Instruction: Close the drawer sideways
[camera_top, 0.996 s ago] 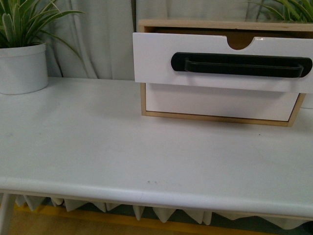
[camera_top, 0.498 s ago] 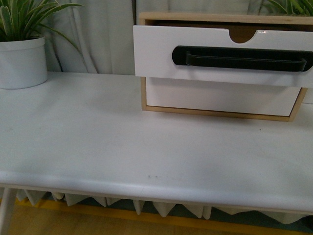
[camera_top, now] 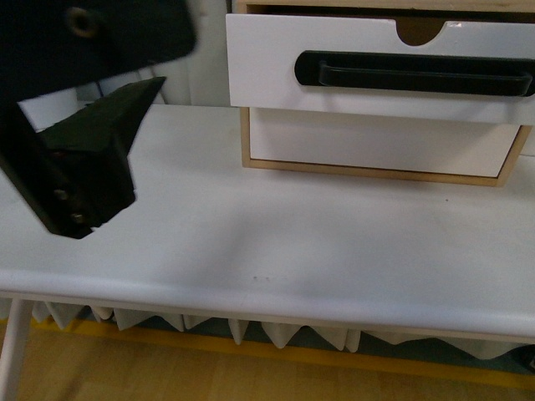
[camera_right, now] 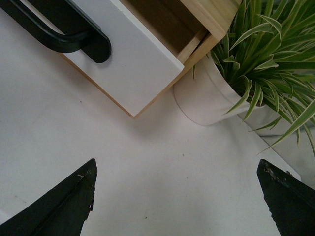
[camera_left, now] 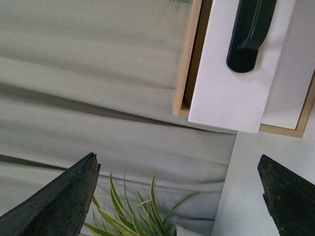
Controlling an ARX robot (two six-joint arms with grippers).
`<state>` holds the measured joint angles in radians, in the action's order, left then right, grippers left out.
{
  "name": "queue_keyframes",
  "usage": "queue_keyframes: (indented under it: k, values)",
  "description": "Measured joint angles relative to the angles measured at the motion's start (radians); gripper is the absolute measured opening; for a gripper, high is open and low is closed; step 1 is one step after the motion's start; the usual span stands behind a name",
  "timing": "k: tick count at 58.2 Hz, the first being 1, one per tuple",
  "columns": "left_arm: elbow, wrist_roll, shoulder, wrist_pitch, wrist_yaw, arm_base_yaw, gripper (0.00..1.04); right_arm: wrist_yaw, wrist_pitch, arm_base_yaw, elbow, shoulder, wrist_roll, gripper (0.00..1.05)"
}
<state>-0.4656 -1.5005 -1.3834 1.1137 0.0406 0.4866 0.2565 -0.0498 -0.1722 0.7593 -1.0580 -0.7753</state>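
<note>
Left gripper (camera_left: 176,160) has swung up into the front view within the last second, where the potted plant, curtain and table (camera_top: 292,225) showed before. Its fingers are spread wide with nothing between them, and it sits well left of the drawer (camera_top: 267,67), not touching it. That drawer, with its black bar handle (camera_top: 414,73), stands pulled out of the wood-framed cabinet (camera_top: 245,142) at the table's back right, so the approach looks begun but the push has not; the right gripper (camera_right: 177,164) hangs equally wide and empty, short of the drawer's other end.
</note>
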Motion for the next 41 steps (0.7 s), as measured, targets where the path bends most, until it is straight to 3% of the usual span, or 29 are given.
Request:
queue_keyframes:
  k: [41]
  values:
    - [-0.317,-0.154,-0.267,-0.086,-0.042,0.052,0.98,0.022,-0.127,0.003,0.221,-0.208,-0.111,0.95]
